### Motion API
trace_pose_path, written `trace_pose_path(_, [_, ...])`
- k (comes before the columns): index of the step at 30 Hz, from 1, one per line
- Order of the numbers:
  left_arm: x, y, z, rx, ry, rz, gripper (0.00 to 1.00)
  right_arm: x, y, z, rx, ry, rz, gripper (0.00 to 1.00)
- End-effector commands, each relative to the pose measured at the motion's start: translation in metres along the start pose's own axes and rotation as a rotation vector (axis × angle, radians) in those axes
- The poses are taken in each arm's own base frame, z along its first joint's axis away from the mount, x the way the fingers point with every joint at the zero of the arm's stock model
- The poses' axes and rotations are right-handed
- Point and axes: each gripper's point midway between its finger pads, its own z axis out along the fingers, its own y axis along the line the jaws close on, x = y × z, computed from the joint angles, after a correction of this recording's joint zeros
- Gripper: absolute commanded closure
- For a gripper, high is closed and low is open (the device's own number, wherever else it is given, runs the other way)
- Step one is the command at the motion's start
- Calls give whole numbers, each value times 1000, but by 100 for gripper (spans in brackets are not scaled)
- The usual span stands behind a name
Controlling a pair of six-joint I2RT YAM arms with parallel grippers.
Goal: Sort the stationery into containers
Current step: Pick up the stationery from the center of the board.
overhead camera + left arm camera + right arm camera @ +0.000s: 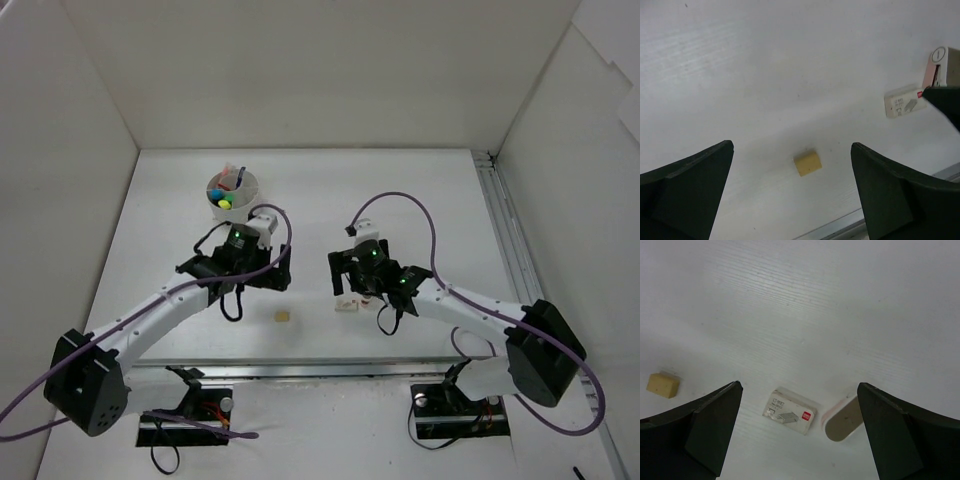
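Stationery on the worktop (430,210): three small things lie loose: a beige eraser (284,316), a white box (346,305) and a pink and beige piece (842,420).
Stationery put away: bits with blue, yellow and pink tops stick up out of the white pot (232,193).
Pot place: in the top view it stands at 11 o'clock from the middle of the worktop, well apart from the loose things.
Beige eraser: it lies flat on the worktop at 5 o'clock from the left pincer (240,275) and touches nothing.
White box: it lies flat on the worktop at 3 o'clock from the beige eraser and has a little red mark on its label.
Pink and beige piece: in the right wrist view it lies just beside the white box, at the box's 3 o'clock. I cannot tell if the two touch.
Left pincer: it is spread wide and holds nothing. It hangs above the worktop. In its own view the beige eraser sits between the two fingers and is not touched.
Right pincer (362,285): it is spread wide and holds nothing. In its own view the white box and the pink and beige piece lie between the two fingers. The beige eraser is off at 9 o'clock.
Both pincers: they are near each other, side by side. A dark tip of the right one shows at 3 o'clock in the left wrist view.
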Motion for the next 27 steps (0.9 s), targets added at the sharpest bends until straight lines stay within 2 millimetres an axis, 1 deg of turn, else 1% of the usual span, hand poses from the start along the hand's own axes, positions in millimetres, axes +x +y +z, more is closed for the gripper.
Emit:
trace_pose_path(1, [15,-13,-4,42,-31,-127,0,-15,-24,-18,112,-90,119,2])
trace_pose_path(2, [26,-19,-2,60,-14,-132,0,-18,-29,-24,124,-107,134,2])
trace_pose_path(3, [36,-30,1,85,5,-124,0,-17,-34,-27,147,-110,145,2])
trace_pose_path(4, [49,-31,5,63,33,-153,0,-14,-37,-29,155,-111,150,2])
trace_pose_path(5, [63,-39,11,60,74,-135,0,-17,-40,-35,158,-125,162,2])
trace_pose_path(7, [73,-43,18,37,105,-137,0,-14,-40,-38,151,-128,171,2])
trace_pose_path(8, [79,-45,25,34,128,-126,0,-15,-40,-41,145,-139,178,2])
trace_pose_path(9, [82,-49,29,42,137,-120,0,-15,-42,-42,149,-142,186,2])
trace_pose_path(10, [86,-50,36,41,154,-125,0,-12,-43,-44,149,-142,190,2])
trace_pose_path(11, [89,-50,40,37,168,-125,0,-11,-44,-45,152,-141,194,2])
trace_pose_path(12, [87,-51,44,33,169,-128,2,-10,-46,-46,157,-140,198,2])
trace_pose_path(13, [90,-53,47,25,182,-120,2,-8,-48,-46,162,-139,200,2])
trace_pose_path(14, [99,-50,54,5,216,-120,4,-8,-48,-48,160,-141,204,2])
trace_pose_path(15, [99,-51,57,0,224,-121,9,-7,-50,-49,168,-140,205,2])
trace_pose_path(16, [106,-47,61,-24,256,-126,11,-6,-49,-50,167,-141,205,2])
trace_pose_path(18, [108,-43,64,-55,264,-132,23,-7,-53,-52,180,-147,209,2])
trace_pose_path(19, [113,-44,66,-62,282,-125,28,-8,-53,-53,180,-153,210,2])
trace_pose_path(20, [115,-44,66,-67,290,-127,44,-9,-56,-54,191,-159,209,2])
trace_pose_path(21, [115,-44,67,-68,296,-127,54,-11,-56,-55,191,-165,210,2])
trace_pose_path(22, [114,-49,65,-62,298,-121,62,-12,-57,-55,192,-167,207,2])
trace_pose_path(23, [112,-50,64,-58,292,-122,74,-6,-59,-56,203,-146,197,2])
trace_pose_path(24, [113,-53,63,-55,291,-107,75,-8,-58,-57,199,-151,197,2])
trace_pose_path(25, [111,-51,59,-65,288,-107,75,-9,-58,-58,199,-153,198,2])
trace_pose_path(26, [112,-54,57,-61,291,-98,66,-8,-60,-58,204,-152,196,2])
trace_pose_path(27, [112,-47,57,-95,280,-92,61,-8,-59,-58,202,-154,196,2])
